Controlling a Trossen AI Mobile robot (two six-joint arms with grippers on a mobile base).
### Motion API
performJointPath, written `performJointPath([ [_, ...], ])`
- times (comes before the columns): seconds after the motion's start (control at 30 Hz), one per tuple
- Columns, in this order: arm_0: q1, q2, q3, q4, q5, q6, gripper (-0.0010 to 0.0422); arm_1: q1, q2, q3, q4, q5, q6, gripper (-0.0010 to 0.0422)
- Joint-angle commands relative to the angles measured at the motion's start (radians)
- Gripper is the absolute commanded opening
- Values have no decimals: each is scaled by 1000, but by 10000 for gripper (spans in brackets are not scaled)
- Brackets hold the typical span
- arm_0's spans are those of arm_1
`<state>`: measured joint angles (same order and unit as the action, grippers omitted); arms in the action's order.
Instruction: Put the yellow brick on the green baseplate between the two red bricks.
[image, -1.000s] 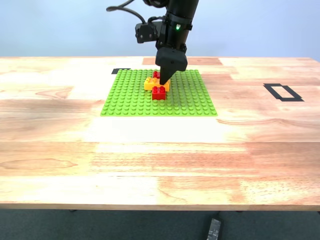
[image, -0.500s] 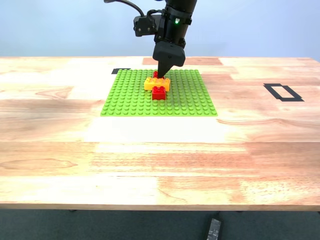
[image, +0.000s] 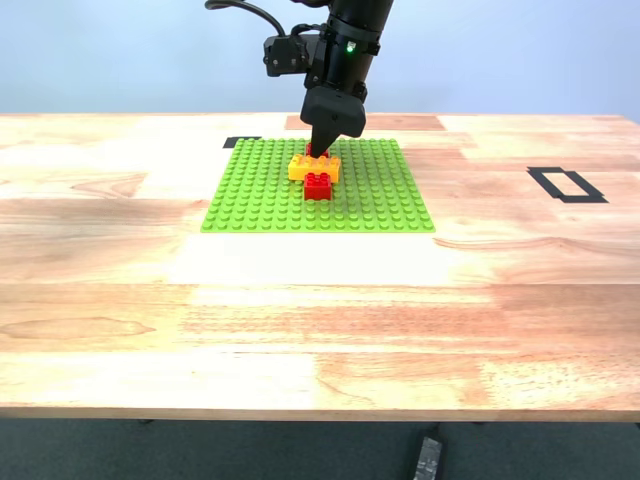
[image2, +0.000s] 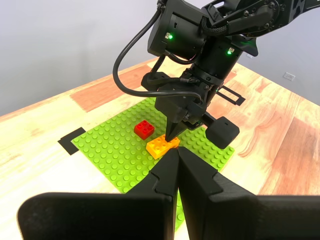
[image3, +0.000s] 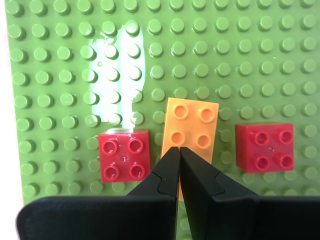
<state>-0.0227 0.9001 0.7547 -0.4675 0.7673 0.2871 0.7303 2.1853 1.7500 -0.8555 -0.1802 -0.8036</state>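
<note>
Second wrist view is showing the yellow brick (image3: 190, 134) lying on the green baseplate (image3: 280, 60), in the gap between the two red bricks (image3: 124, 156), with a narrow strip of green showing on each side, so it is touching neither. My second gripper (image3: 179, 152) is hanging right over the yellow brick's near end, its fingers (image3: 162, 175) pressed together and holding nothing. In the exterior view that arm is standing tip-down over the cluster, and the baseplate is lying toward the counter's (image: 320, 330) far edge, about midway between its side edges. My first gripper (image2: 177, 154) is sitting well back from the plate, its fingers likewise closed and empty.

Placing looks done, or nearly. Whether the brick is fully seated on the studs I cannot tell. The next move probably calls for pressing straight down with closed fingers, without dragging the brick sideways.
</note>
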Motion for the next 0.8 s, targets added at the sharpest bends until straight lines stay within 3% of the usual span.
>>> performJointPath([
  [0.03, 0, 0, 0, 3, 0, 0, 0, 2, 2, -2, 0, -1, -1, -1],
  [0.47, 0, 0, 0, 2, 0, 0, 0, 2, 2, -69, 38, 2, -14, -1],
  [0.8, 0, 0, 0, 2, 0, 0, 0, 0, 2, -87, 68, 61, -50, -1],
])
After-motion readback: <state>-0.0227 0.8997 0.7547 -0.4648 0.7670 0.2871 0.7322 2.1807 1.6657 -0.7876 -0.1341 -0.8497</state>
